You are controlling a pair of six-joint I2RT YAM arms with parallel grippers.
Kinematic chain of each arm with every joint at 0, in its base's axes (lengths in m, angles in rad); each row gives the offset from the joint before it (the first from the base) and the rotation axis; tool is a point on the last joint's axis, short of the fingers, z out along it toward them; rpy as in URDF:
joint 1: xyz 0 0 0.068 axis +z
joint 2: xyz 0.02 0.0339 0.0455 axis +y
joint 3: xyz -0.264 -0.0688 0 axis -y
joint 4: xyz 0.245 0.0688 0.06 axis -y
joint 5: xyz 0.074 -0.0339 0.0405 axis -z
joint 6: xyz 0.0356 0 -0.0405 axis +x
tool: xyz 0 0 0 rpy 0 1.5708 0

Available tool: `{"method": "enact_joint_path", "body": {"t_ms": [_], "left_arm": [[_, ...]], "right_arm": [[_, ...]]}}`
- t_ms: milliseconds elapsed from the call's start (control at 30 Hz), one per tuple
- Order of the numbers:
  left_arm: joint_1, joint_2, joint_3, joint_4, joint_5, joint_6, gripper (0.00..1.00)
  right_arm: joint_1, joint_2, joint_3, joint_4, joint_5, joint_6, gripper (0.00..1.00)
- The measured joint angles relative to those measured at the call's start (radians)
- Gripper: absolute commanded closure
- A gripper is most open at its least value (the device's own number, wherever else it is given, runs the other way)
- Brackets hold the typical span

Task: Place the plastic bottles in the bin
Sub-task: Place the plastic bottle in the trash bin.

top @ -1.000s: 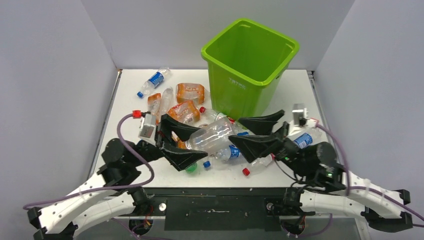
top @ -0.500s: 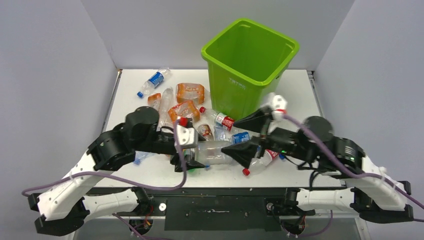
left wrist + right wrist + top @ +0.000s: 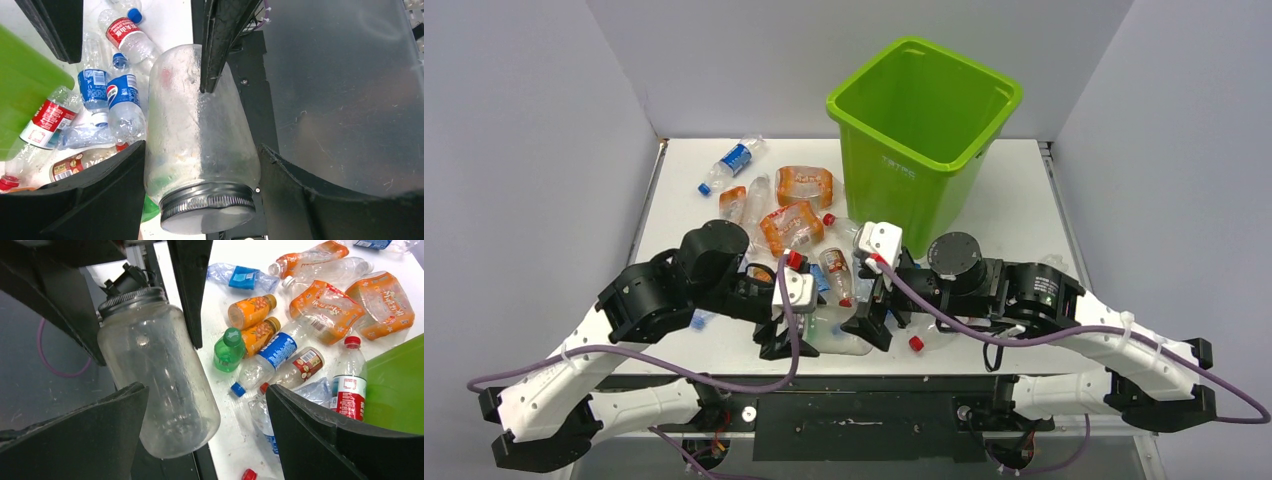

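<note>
My left gripper (image 3: 201, 147) is shut on a large clear wide-mouth bottle (image 3: 200, 130) just behind its grey screw lid. The bottle (image 3: 836, 325) hangs at the table's front edge, partly over the black rail. My right gripper (image 3: 206, 389) stands open around the bottle's (image 3: 160, 390) base end, one finger against it and a wide gap on the other side. Several crushed plastic bottles (image 3: 791, 225) with orange, blue and red labels lie behind. A small green one (image 3: 227, 350) lies among them. The lime-green bin (image 3: 904, 165) stands at the back right.
The bottle heap (image 3: 280, 350) fills the table's left and middle, right up to the bin's wall (image 3: 395, 390). A red-capped clear bottle (image 3: 916, 344) lies near the front edge. A blue-labelled bottle (image 3: 734, 158) lies alone at the back left.
Both arms have swung inward and down to the front centre. The large clear bottle has come down with the left gripper.
</note>
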Motion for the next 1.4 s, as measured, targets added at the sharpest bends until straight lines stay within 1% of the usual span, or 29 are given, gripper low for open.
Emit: {"method": "enact_joint_path", "body": {"t_ms": [167,400,467,500,533,667,700,733,767,833,867,900,1000,1067,1100,1133,1200,1267,1400], "left_arm": [[0.000,-0.014,0.000,-0.015,0.020,-0.001,1.00],[0.000,0.017,0.008,0.000,0.044,-0.002,1.00],[0.000,0.021,0.008,0.012,0.061,-0.005,1.00],[0.000,0.021,0.008,0.019,0.070,-0.008,1.00],[0.000,0.021,0.008,0.029,0.074,-0.011,1.00],[0.000,0.011,0.007,0.068,0.094,-0.031,1.00],[0.000,0.008,0.006,0.068,0.093,-0.035,0.97],[0.000,0.005,0.004,0.068,0.097,-0.041,0.76],[0.000,-0.001,-0.002,0.071,0.101,-0.048,0.59],[0.000,-0.019,-0.020,0.093,0.103,-0.066,0.30],[0.000,-0.032,-0.035,0.116,0.103,-0.080,0.06],[0.000,-0.050,-0.058,0.149,0.101,-0.095,0.02],[0.000,-0.145,-0.181,0.339,0.065,-0.175,0.04],[0.000,-0.238,-0.291,0.514,0.022,-0.254,0.04],[0.000,-0.294,-0.362,0.637,-0.008,-0.314,0.04],[0.000,-0.328,-0.404,0.713,-0.027,-0.352,0.04],[0.000,-0.389,-0.494,0.931,-0.072,-0.462,0.04],[0.000,-0.395,-0.534,1.099,-0.116,-0.558,0.04],[0.000,-0.348,-0.563,1.283,-0.200,-0.686,0.04]], "right_arm": [[0.043,-0.007,-0.040,0.025,-0.018,-0.030,0.10],[0.096,0.001,-0.086,0.023,-0.050,-0.057,0.10],[0.101,0.012,-0.089,0.024,-0.042,-0.060,0.08],[0.104,0.020,-0.090,0.027,-0.037,-0.060,0.04],[0.108,0.027,-0.093,0.033,-0.032,-0.060,0.04],[0.127,0.046,-0.130,0.065,-0.013,-0.060,0.32],[0.130,0.047,-0.139,0.076,-0.013,-0.056,0.38],[0.134,0.047,-0.145,0.087,-0.010,-0.058,0.43],[0.141,0.042,-0.153,0.097,-0.010,-0.053,0.46],[0.149,0.031,-0.174,0.126,-0.005,-0.050,0.50],[0.152,0.021,-0.192,0.149,-0.001,-0.049,0.50],[0.154,0.005,-0.216,0.178,0.003,-0.048,0.50],[0.159,-0.070,-0.320,0.285,0.029,-0.020,0.53],[0.159,-0.139,-0.406,0.355,0.048,0.001,0.55],[0.159,-0.176,-0.447,0.393,0.058,0.009,0.55],[0.159,-0.209,-0.483,0.431,0.068,0.021,0.55],[0.159,-0.262,-0.540,0.518,0.085,0.037,0.56],[0.159,-0.299,-0.584,0.610,0.096,0.054,0.56],[0.159,-0.322,-0.636,0.760,0.141,0.082,0.57]]}}
